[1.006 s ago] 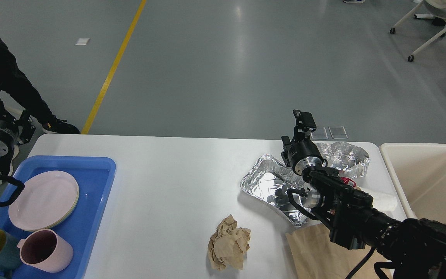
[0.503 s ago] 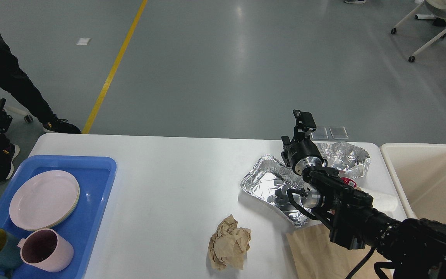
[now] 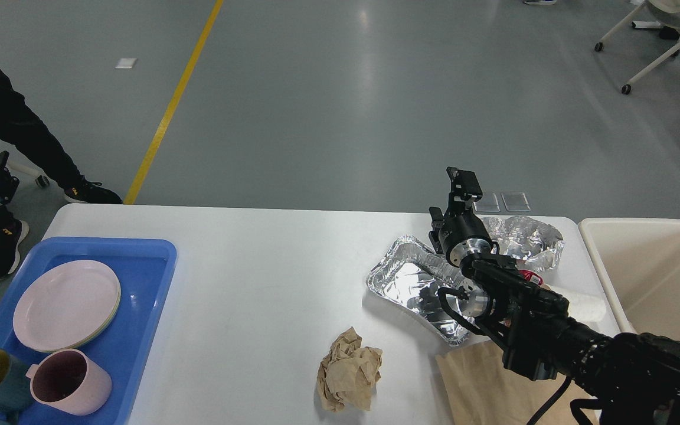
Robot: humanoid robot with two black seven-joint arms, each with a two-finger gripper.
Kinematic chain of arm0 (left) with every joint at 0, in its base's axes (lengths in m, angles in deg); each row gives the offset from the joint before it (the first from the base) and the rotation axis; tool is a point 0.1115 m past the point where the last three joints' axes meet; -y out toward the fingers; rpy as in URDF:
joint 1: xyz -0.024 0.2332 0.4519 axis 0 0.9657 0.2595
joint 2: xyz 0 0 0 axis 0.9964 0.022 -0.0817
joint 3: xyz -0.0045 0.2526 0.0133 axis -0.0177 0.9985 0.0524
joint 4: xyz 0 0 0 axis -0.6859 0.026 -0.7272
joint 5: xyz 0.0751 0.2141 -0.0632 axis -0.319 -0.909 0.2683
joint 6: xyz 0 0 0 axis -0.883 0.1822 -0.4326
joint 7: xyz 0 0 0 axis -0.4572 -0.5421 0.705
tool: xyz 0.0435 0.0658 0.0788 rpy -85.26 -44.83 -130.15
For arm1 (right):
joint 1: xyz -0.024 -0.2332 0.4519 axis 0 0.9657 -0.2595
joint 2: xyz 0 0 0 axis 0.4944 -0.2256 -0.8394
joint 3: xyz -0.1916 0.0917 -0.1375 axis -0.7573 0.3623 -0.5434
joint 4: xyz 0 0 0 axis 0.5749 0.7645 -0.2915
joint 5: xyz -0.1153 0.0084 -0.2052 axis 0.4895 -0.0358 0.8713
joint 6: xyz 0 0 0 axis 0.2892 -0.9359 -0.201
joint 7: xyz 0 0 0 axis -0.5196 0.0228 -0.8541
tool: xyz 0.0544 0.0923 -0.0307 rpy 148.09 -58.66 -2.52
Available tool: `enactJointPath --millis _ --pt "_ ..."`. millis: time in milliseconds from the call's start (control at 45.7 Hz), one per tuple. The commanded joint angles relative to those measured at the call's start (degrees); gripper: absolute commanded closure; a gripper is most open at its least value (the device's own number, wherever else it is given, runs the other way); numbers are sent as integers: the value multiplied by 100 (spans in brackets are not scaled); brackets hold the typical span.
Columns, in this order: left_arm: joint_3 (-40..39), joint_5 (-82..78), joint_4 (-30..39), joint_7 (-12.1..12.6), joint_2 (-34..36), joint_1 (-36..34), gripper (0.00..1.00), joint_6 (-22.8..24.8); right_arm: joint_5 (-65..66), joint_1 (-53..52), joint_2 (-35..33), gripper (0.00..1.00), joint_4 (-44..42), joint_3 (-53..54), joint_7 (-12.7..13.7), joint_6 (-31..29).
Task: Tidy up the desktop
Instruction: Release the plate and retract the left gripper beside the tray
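While reaching over clutter, near to far:
Surface: desktop (image 3: 257,283), white, spanning mid-view.
Near: crumpled paper (image 3: 349,369), paper bag (image 3: 481,383).
Middle: foil tray (image 3: 414,283) under right gripper (image 3: 463,183); jaws unreadable, end-on.
Risk: forearm crushing foil, unlikely.
Left gripper: at far left edge of view.

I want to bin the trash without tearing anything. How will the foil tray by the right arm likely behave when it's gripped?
The foil tray looks thin and already dented, so it will probably crumple under a pinch rather than stay stiff. It seems empty, so likely very light and apt to slide on the smooth desktop if pushed.
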Motion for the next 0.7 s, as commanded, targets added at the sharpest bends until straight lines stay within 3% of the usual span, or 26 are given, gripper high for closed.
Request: enactJointPath --millis 0,175,372,678 --pt "24 -8 21 -241 -460 9 4 -1 0 0 0 0 0 0 0 0" --pt "59 -69 21 -1050 -839 132 4 8 0 0 0 0 0 0 0 0" --pt "560 -69 29 -1164 -971 132 4 69 0 0 0 0 0 0 0 0" --pt "516 -8 29 -1191 -1217 308 4 61 0 0 0 0 0 0 0 0"
